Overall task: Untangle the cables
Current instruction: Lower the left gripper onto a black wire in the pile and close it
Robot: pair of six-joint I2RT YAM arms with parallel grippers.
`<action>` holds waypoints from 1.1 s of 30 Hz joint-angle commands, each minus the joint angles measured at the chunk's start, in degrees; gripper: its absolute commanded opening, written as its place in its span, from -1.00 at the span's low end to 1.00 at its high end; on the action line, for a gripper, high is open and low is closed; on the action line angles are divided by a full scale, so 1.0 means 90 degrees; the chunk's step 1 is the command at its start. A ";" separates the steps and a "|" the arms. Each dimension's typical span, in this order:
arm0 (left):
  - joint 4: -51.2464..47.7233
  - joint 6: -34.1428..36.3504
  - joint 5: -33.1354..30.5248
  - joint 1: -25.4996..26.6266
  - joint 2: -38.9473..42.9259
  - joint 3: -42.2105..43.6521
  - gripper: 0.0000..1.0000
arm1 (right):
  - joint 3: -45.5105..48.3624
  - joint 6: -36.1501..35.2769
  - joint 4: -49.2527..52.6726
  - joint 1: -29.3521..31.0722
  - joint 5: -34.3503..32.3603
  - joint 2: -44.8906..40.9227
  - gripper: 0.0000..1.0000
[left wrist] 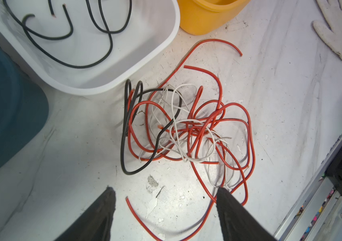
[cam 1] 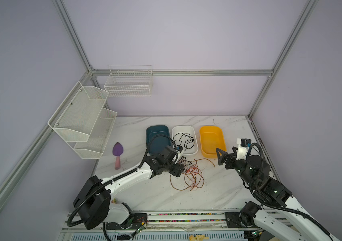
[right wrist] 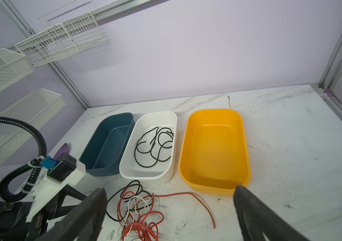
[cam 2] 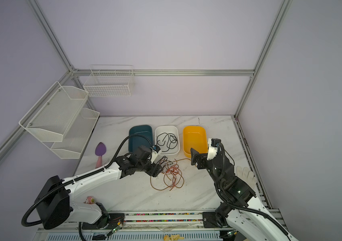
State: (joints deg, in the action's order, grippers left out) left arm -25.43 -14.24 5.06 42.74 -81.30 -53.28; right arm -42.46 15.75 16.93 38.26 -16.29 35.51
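A tangle of red, white and black cables (cam 1: pixel 193 173) (cam 2: pixel 172 173) lies on the marble table in front of the bins. The left wrist view shows the tangle (left wrist: pixel 186 129) close up, with one loose red end on the table between my jaws. My left gripper (left wrist: pixel 165 191) (cam 1: pixel 179 170) hovers at the tangle's left edge, open and holding nothing. More black cable (cam 1: pixel 184 139) (right wrist: pixel 155 146) lies coiled in the white bin (cam 1: pixel 183 126). My right gripper (right wrist: pixel 170 189) (cam 1: pixel 220 156) is raised to the right of the tangle, open and empty.
A dark blue bin (cam 1: pixel 157 135) and a yellow bin (cam 1: pixel 211 139) flank the white one, both empty. A purple trowel (cam 1: pixel 117 154) lies at the left. A white glove (cam 2: pixel 246 173) lies by the right edge. Wire racks (cam 1: pixel 86 119) hang on the left wall.
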 commanded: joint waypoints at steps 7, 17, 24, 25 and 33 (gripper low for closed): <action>-0.0052 -0.0046 0.0169 -0.0303 -0.0499 -0.0834 0.29 | 0.0137 -0.0024 -0.0168 0.0004 -0.0222 0.0039 0.95; -0.0172 -0.0230 0.0433 -0.0539 -0.1045 -0.1209 -0.04 | 0.0164 -0.0040 -0.0201 0.0016 -0.0111 0.0149 0.95; -0.0192 -0.0246 0.0495 -0.0638 -0.1137 -0.1214 -0.26 | 0.0185 -0.0041 -0.0231 0.0021 -0.0088 0.0194 0.96; -0.0211 -0.0245 0.0492 -0.0647 -0.1157 -0.1228 -0.30 | 0.0186 -0.0041 -0.0232 0.0025 -0.0075 0.0211 0.95; -0.0250 -0.0261 0.0560 -0.0686 -0.1220 -0.1248 -0.48 | 0.0189 -0.0031 -0.0231 0.0026 -0.0067 0.0244 0.95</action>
State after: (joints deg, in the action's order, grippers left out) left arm -27.97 -15.94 8.67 37.12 -92.05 -59.02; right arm -41.34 15.77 15.68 38.28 -16.88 37.87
